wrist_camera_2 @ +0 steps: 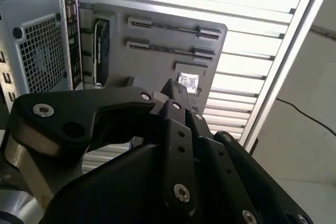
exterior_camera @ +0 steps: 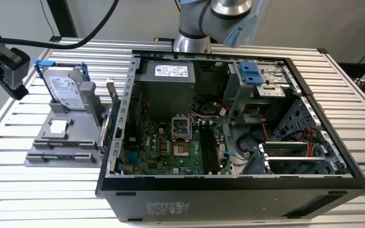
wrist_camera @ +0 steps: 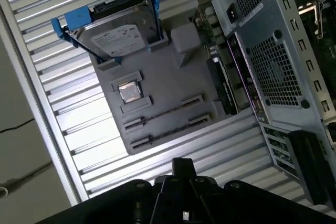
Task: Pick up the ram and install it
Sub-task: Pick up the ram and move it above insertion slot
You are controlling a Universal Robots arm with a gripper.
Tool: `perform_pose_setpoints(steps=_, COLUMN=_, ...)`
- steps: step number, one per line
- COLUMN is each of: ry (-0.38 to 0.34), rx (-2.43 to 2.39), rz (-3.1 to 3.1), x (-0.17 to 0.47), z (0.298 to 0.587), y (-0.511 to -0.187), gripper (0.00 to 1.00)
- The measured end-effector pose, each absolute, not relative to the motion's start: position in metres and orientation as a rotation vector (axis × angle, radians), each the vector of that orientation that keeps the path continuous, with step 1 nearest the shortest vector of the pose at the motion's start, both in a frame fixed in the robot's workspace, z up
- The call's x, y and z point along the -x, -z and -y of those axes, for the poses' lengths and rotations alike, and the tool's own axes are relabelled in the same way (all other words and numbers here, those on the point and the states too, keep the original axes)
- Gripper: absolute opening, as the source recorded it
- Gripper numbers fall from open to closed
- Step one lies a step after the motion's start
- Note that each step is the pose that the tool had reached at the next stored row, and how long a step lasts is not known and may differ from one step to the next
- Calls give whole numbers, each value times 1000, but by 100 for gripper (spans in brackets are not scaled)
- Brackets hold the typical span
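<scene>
Grey plastic parts tray (wrist_camera: pixel 168 85) flat on slatted aluminium table (exterior_camera: pixel 43 190), just beside open computer case (exterior_camera: pixel 233 190), on the exterior view's left of it. Ram (wrist_camera: pixel 163 112) sitting in that tray, seen edge-on as a thin dark strip strung between two small end clips. Second similar strip in the neighbouring clip pair; cannot tell the two apart. Not touched by anything.

Gripper (wrist_camera: pixel 182 165) hovering above the table off the tray's clip end, near the ram but clear of it. Black fingertips (wrist_camera_2: pixel 176 90) pressed together, nothing between them.

Also on the tray: hard drive (wrist_camera: pixel 118 32) in blue frame, propped at a tilt at the far end from the clips; square CPU chip (wrist_camera: pixel 130 92) lying flat between drive and ram; dark expansion card (wrist_camera: pixel 223 90) standing on edge along the side nearest the case.

Inside the case, green motherboard (exterior_camera: pixel 163 142) with long black memory slots (exterior_camera: pixel 209 147) just beside the CPU socket (exterior_camera: pixel 181 127). Robot arm (exterior_camera: pixel 214 19) base behind the case.
</scene>
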State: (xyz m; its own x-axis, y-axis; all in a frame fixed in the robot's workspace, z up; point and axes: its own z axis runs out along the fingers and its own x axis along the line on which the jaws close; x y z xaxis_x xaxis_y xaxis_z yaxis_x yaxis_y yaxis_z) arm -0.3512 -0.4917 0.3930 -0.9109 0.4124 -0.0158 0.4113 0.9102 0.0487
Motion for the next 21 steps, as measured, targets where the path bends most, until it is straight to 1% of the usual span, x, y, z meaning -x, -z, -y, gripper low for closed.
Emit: perform_pose_setpoints(steps=21, ry=-62, rx=-1111, rz=-2904, x=351, z=492, y=-393, gripper=0)
